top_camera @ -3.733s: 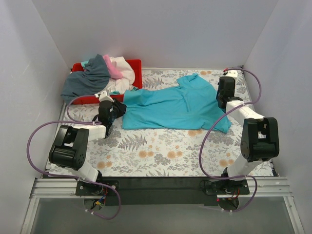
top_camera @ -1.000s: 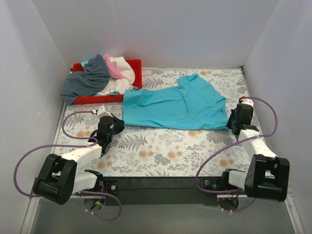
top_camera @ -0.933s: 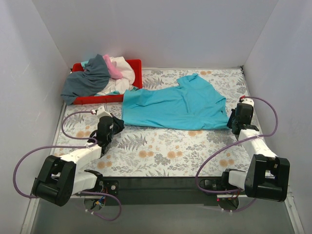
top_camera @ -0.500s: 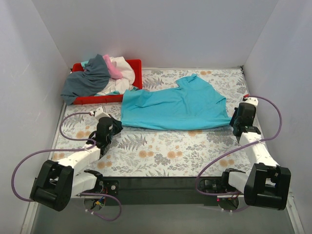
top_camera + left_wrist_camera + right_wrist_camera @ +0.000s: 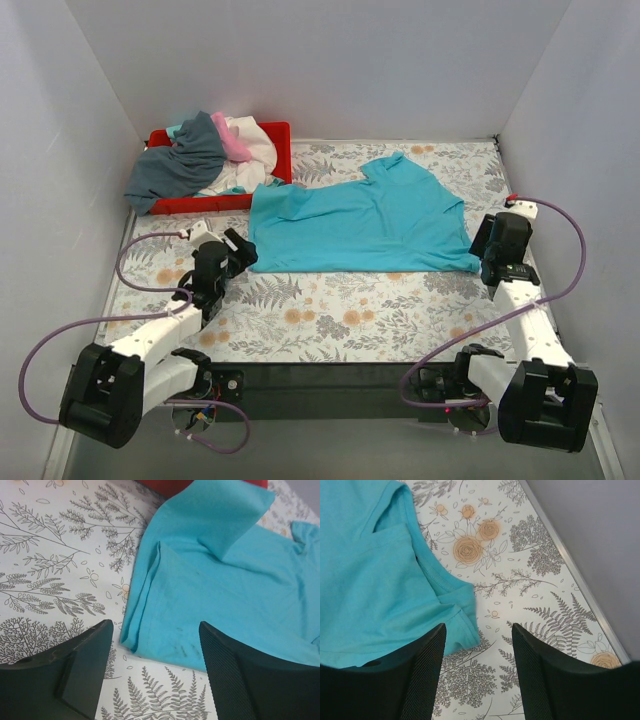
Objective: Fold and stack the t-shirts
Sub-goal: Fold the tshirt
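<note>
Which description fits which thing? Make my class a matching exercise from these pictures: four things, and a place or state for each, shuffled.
Things
1. turquoise t-shirt
2. grey t-shirt
3. red tray
4. left claw

Descriptions
A. in the far left corner
B. open, at a turquoise corner
C. spread on the floral table
D. draped over the tray's rim

Pairs: 1-C, 2-D, 3-A, 4-B
</note>
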`<state>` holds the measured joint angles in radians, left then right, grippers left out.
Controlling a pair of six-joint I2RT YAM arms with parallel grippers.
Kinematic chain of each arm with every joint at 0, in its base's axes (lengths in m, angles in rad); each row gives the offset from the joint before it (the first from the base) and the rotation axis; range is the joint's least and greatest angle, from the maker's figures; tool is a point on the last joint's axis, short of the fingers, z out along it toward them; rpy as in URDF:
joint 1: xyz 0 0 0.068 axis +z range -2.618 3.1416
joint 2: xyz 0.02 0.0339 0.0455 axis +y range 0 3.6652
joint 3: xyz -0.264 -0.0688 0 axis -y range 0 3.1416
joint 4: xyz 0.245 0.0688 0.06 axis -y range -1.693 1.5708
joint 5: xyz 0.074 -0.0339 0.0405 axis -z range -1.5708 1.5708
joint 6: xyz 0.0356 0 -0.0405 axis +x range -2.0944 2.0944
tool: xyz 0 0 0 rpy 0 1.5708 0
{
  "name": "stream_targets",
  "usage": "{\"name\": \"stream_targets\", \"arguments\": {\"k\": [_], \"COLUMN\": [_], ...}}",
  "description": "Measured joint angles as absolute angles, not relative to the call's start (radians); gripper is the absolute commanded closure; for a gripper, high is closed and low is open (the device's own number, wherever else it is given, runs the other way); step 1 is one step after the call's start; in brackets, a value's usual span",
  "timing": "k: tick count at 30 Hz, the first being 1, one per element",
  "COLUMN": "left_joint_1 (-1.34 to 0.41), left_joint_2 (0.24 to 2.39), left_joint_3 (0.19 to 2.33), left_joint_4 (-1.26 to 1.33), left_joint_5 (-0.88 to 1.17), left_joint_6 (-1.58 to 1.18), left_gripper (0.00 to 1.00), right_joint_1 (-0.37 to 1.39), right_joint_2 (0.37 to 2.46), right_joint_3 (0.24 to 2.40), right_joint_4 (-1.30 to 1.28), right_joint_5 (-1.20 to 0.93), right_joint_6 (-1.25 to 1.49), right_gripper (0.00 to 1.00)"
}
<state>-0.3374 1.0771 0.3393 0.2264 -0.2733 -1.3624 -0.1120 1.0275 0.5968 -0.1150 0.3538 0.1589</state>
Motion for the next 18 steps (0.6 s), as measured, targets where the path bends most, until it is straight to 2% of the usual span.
{"name": "stream_targets", "arguments": {"k": [4, 7, 18], "left_joint_1": [-0.337, -0.338, -0.543], "left_joint_2": [1.004, 1.025, 1.509], "left_joint_3": [0.344, 0.371, 0.634], "left_joint_4": [0.206, 0.215, 0.356], "left_joint_5": [-0.300, -0.299, -0.221], "left_joint_6": [-1.361, -1.359, -1.332], "left_gripper": [0.32, 0.32, 0.31], "right_joint_1": [-0.112, -0.111, -0.014], "right_joint_2": [0.979, 0.997, 1.353], "right_joint_3": [0.623, 0.646, 0.674], "right_joint_4": [-0.129, -0.111, 0.004], "right_joint_5": [0.316, 0.241, -0.016], "right_joint_6": [0.159, 0.159, 0.184], "right_gripper": [0.49, 0.49, 0.51]}}
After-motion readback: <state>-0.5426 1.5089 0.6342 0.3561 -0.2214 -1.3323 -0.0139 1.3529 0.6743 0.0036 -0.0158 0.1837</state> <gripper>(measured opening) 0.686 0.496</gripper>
